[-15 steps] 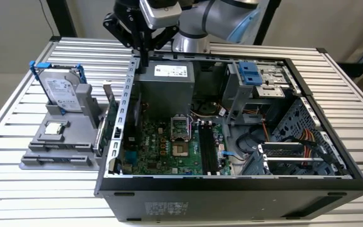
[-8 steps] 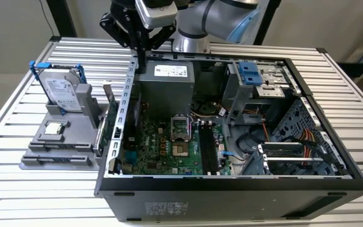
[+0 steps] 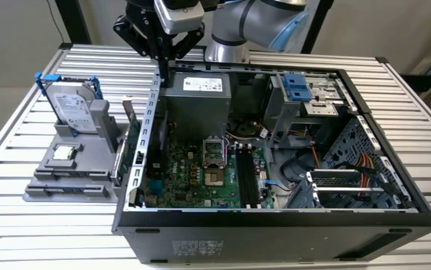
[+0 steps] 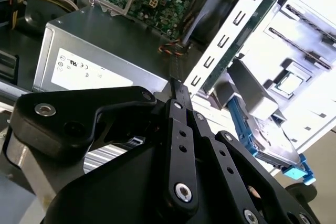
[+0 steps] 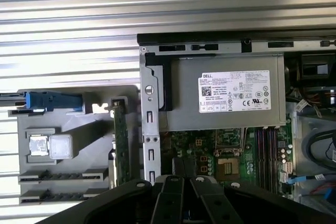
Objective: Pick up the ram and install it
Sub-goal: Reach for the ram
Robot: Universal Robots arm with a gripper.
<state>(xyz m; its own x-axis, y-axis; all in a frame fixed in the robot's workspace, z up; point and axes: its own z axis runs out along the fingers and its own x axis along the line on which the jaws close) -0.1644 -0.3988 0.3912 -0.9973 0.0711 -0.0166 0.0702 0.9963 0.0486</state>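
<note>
The ram's place is the two long, low slots at the front of the grey holder [image 3: 65,177], close beside the open computer case's outer wall. It also appears in the first wrist view [image 5: 121,140] and in the second wrist view [image 4: 240,43]. My gripper [image 3: 163,73] hangs above the case's back corner, over the power supply [image 3: 196,104] and behind the ram. Its black fingers [image 4: 177,92] are shut with nothing between them. The dark memory slots [image 3: 249,177] lie on the motherboard [image 3: 189,174].
A silver hard drive [image 3: 73,109] in a blue frame stands upright at the back of the holder. A small silver CPU chip [image 3: 65,152] lies in front of it. Cables and a drive cage [image 3: 309,98] fill the case on the exterior view's right. Everything rests on a slatted metal table [image 3: 20,225].
</note>
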